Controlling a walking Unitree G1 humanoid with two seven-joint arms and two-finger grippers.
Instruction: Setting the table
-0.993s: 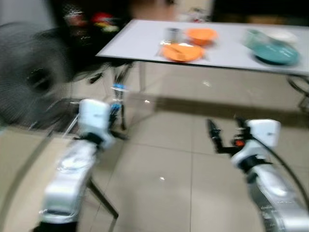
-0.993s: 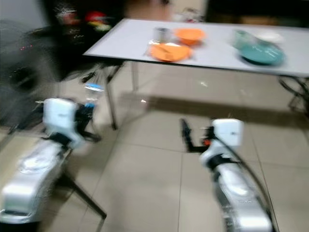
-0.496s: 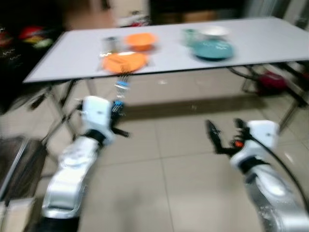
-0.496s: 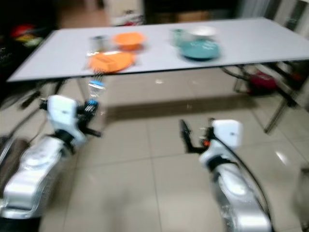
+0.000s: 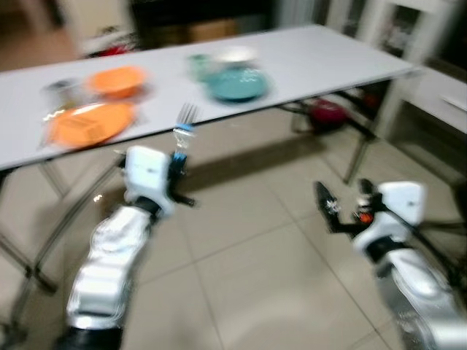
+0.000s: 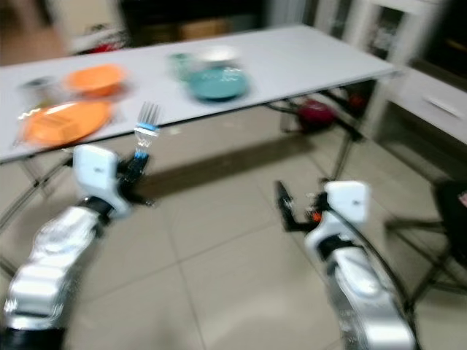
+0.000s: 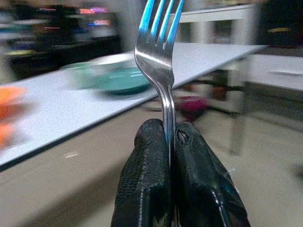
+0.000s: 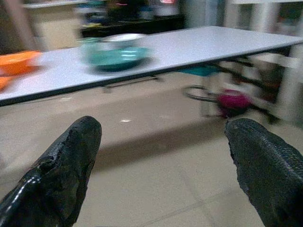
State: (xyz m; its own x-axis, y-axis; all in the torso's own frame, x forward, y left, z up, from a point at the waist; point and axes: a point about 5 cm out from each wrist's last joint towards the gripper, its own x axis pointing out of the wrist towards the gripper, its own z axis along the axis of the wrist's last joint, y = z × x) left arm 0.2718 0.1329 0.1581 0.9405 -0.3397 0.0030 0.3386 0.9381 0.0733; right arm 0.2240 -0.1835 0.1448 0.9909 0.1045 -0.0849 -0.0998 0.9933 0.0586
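Carrying a steel fork (image 7: 163, 71) upright, tines up, the left gripper (image 7: 169, 142) pinches its thin handle between ribbed black pads, short of the table (image 5: 314, 55). Right gripper (image 8: 161, 156) gapes empty. Risk: the slick, narrow handle could twist or slip while walking; smooth orange plate (image 5: 87, 122) and teal plate (image 5: 235, 82) wait ahead.

I can't read any text, label, brand or number here. Everything is motion-blurred, and nothing on the surface (image 5: 321, 55) or around it shows legible lettering.
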